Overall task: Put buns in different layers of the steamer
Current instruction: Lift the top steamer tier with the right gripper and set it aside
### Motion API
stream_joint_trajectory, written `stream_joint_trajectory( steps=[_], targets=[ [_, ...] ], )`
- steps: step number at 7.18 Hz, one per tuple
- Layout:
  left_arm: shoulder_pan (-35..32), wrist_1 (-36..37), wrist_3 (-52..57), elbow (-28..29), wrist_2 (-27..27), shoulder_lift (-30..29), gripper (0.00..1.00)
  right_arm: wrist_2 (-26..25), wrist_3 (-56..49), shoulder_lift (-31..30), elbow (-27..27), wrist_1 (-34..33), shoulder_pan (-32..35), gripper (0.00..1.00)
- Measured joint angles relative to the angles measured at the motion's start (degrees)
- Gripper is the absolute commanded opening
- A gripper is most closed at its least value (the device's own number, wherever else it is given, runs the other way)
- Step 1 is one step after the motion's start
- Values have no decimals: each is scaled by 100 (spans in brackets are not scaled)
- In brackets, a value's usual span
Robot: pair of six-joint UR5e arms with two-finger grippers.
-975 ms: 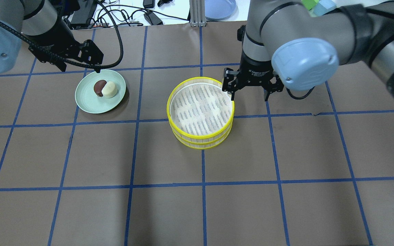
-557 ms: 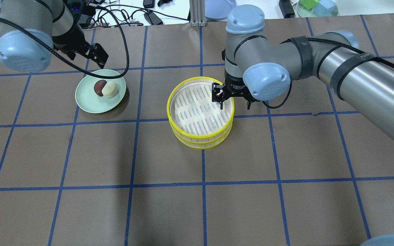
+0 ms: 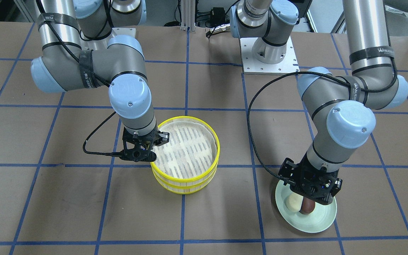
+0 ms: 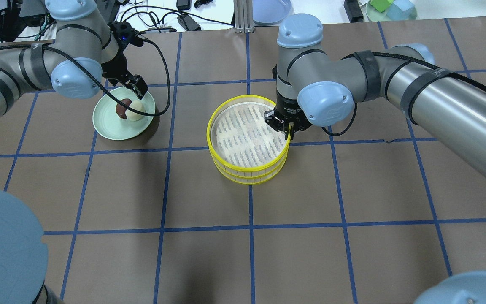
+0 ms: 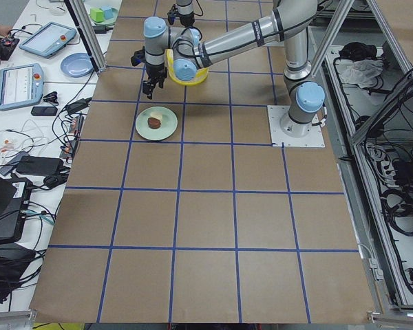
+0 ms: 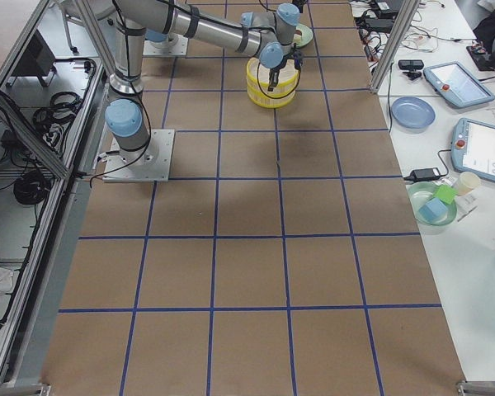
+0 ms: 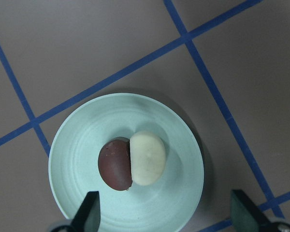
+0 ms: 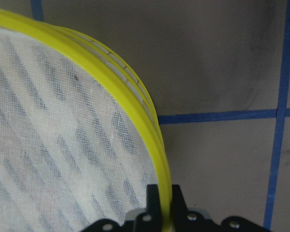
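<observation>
Closing since a second ago, the right gripper clamps the top steamer layer by its rim at nine o'clock, likely to unstack it. Overhead, the left gripper hovers above the green plate. Its wrist view shows the jaws apart and the cream bun touching the brown bun on the plate.
</observation>
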Motion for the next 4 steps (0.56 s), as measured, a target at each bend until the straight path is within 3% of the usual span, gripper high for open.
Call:
stream_joint_trajectory(
  steps=[1, 3, 4],
  targets=[
    [23, 85, 61, 0, 2, -173, 71, 78, -46, -204, -20, 173, -36, 0],
    [150, 236, 398, 0, 7, -460, 52, 204, -290, -837, -69, 774, -291, 0],
    [194, 269, 499, 0, 10, -564, 47, 204, -537, -1048, -77, 1047, -573, 0]
  ],
)
